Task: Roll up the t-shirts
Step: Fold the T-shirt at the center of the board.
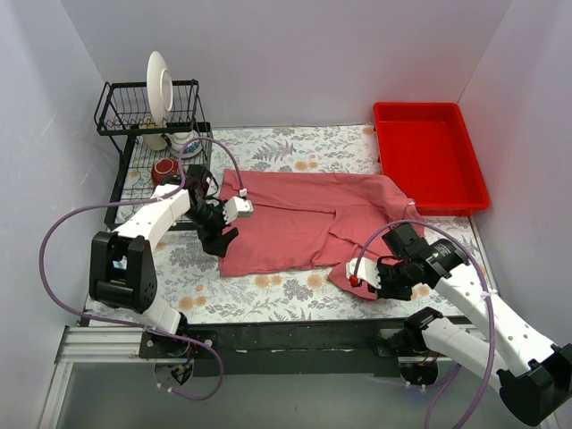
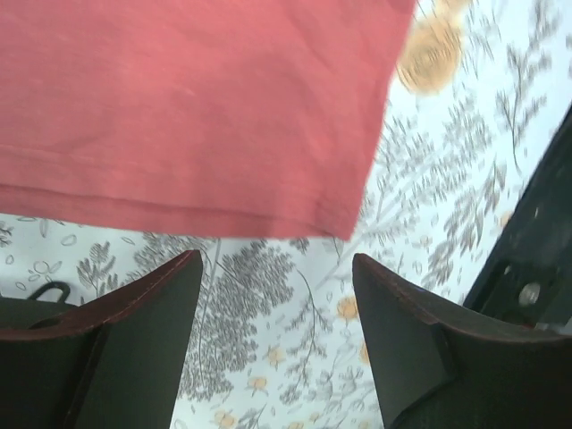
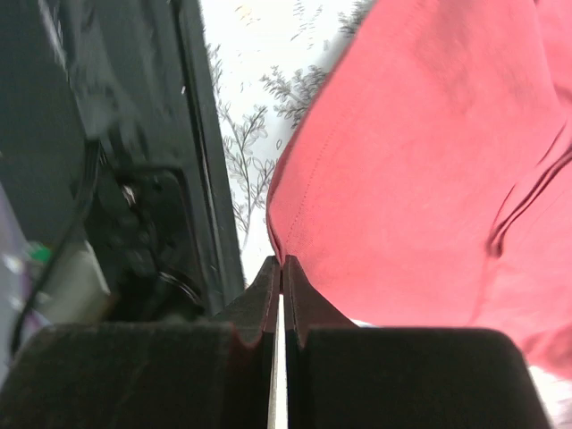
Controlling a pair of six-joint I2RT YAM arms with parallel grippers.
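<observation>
The dusty-red t-shirt [image 1: 304, 219] lies spread flat across the floral table, with a sleeve reaching to the near right. My left gripper [image 1: 221, 239] is open and empty, just off the shirt's left hem; in the left wrist view the hem corner [image 2: 340, 210] lies just beyond my fingers [image 2: 143, 331], apart from them. My right gripper [image 1: 356, 275] is shut on the edge of the shirt's near-right sleeve; in the right wrist view the cloth [image 3: 420, 179] runs up from my pinched fingertips [image 3: 282, 268].
A bright-red plastic tray [image 1: 429, 154] stands at the back right. A black wire dish rack [image 1: 152, 134] with a white plate, a red mug and other crockery stands at the back left. The black table-front rail [image 1: 295, 335] runs close beside my right gripper.
</observation>
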